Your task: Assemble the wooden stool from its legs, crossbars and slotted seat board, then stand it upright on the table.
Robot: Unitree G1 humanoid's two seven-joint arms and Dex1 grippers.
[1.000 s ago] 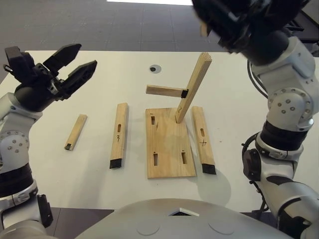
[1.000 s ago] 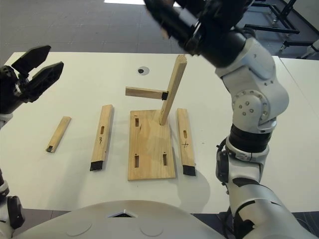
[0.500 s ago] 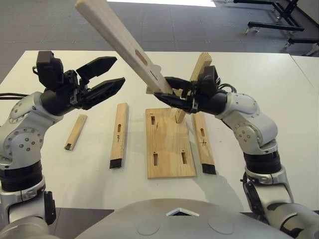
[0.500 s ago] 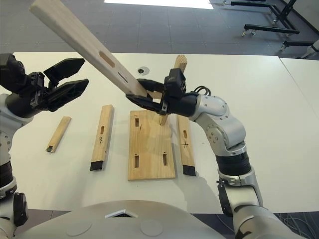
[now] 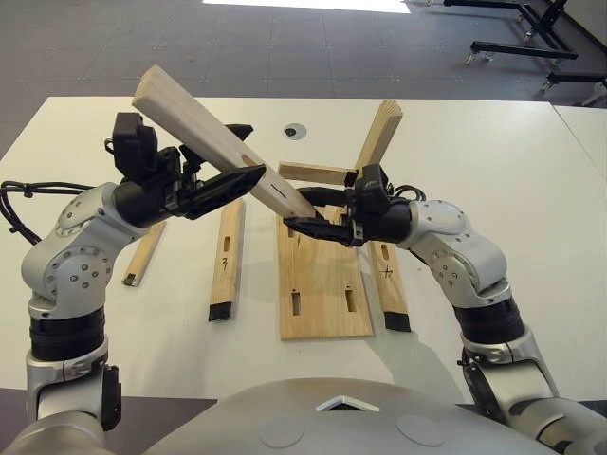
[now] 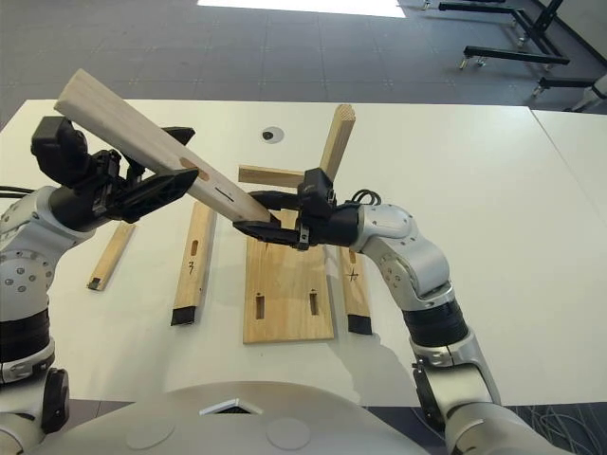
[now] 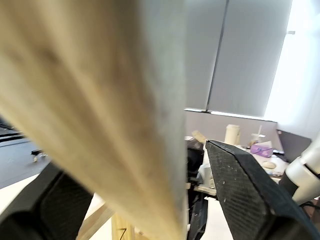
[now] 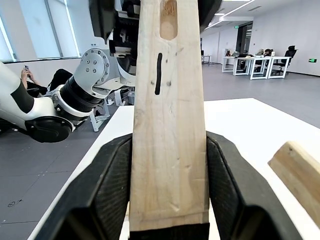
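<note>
My right gripper is shut on the lower end of a slotted wooden leg, which slants up and to the left over the table. My left gripper is open, its fingers either side of the leg's middle with a gap showing. Below lies the slotted seat board. Another leg stands tilted in the board's far right slot with a crossbar sticking out leftward. Two more legs lie flat: one left of the board, one right. A short crossbar lies far left.
A small round grommet sits in the white table behind the parts. The table's right end and front strip are bare. Dark floor and metal racks lie beyond the far edge.
My right arm came down from high up with the leg and lowered it toward the board. My left gripper moved right and now straddles that leg.
</note>
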